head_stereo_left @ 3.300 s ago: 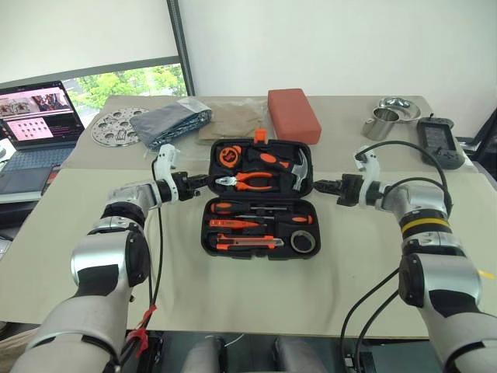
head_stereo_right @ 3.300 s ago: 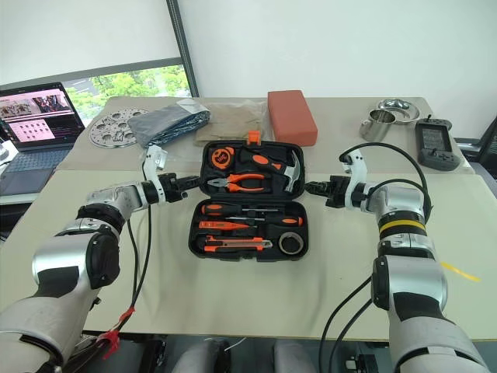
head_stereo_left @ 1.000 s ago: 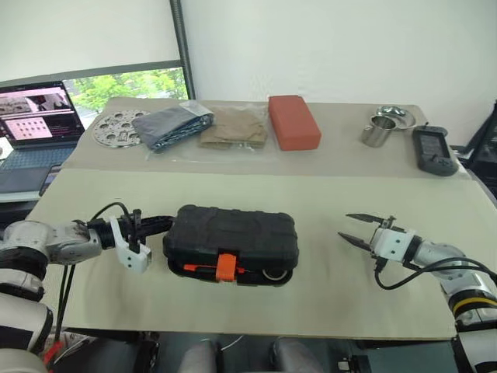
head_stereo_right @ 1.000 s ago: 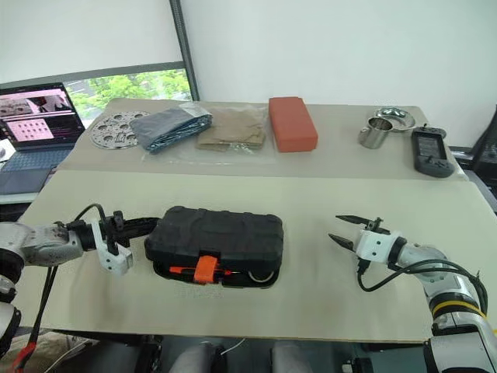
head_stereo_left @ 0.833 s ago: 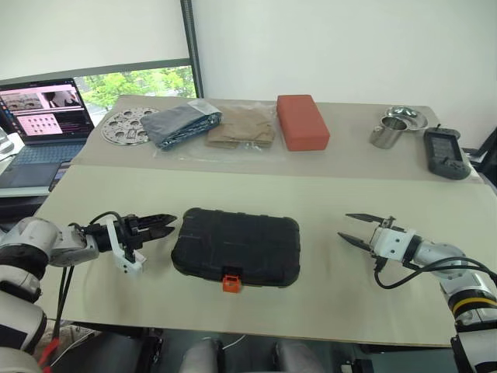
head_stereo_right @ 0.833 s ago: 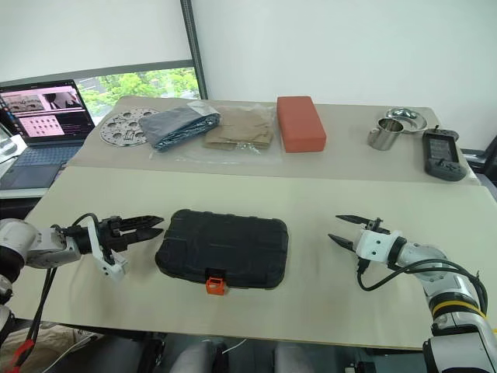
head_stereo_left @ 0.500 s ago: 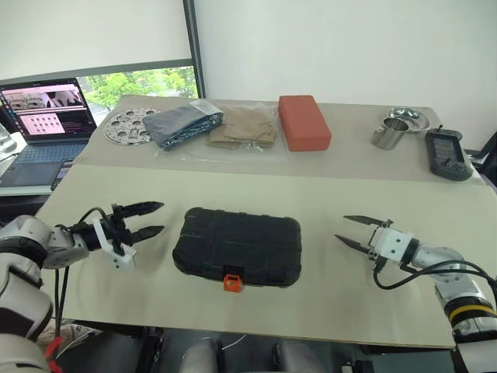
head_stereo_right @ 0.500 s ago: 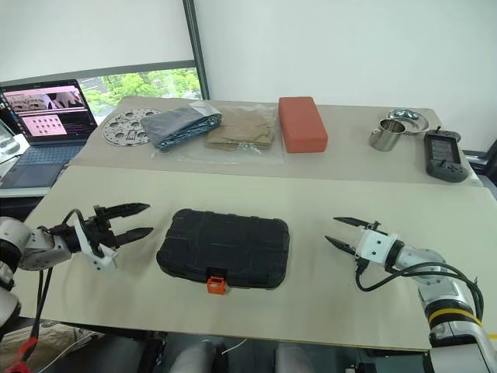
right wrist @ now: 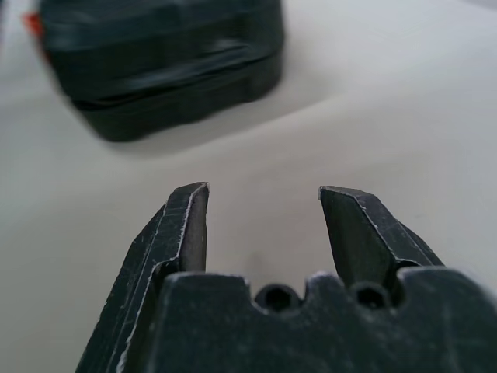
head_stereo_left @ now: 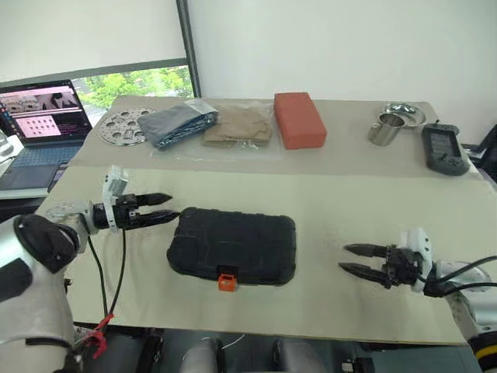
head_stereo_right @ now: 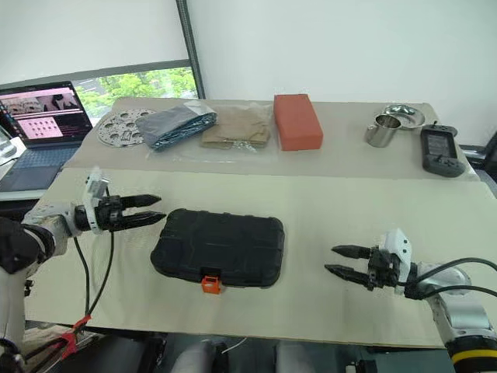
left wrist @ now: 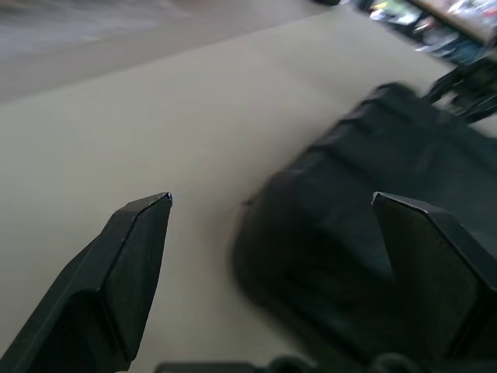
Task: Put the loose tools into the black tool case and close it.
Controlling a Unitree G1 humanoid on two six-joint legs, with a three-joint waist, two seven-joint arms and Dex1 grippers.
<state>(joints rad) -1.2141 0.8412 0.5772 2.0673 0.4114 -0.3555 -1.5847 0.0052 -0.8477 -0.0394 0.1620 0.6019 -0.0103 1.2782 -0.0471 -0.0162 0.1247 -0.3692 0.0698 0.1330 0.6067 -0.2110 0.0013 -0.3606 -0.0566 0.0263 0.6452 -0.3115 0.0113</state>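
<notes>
Lying shut on the worktop [head_stereo_left: 326,202], the black tool case [head_stereo_left: 233,245] sits close to the near edge, a little toward the left side, with its ribbed shell up and its small orange latch [head_stereo_left: 226,281] facing that near edge. We see no loose tools outside it.

Our left pincer [head_stereo_left: 165,216] hangs just beside the case's left end, pointing at it, with its two black fingers spread wide and nothing between them; from the left wrist view the case's end [left wrist: 365,256] lies beyond the fingertips, and we cannot tell whether they touch it.

Our right pincer [head_stereo_left: 352,259] is well apart from the case, near the worktop's near right corner, pointing toward the case, fingers parted and empty.

Along the far edge we find a perforated metal disc [head_stereo_left: 124,126], a folded grey bag [head_stereo_left: 175,124], a tan packet [head_stereo_left: 239,124], a red-orange block [head_stereo_left: 298,118], a steel cup [head_stereo_left: 383,129] and a dark handheld device [head_stereo_left: 443,148]. A laptop [head_stereo_left: 37,116] stands beyond the worktop's left side.
</notes>
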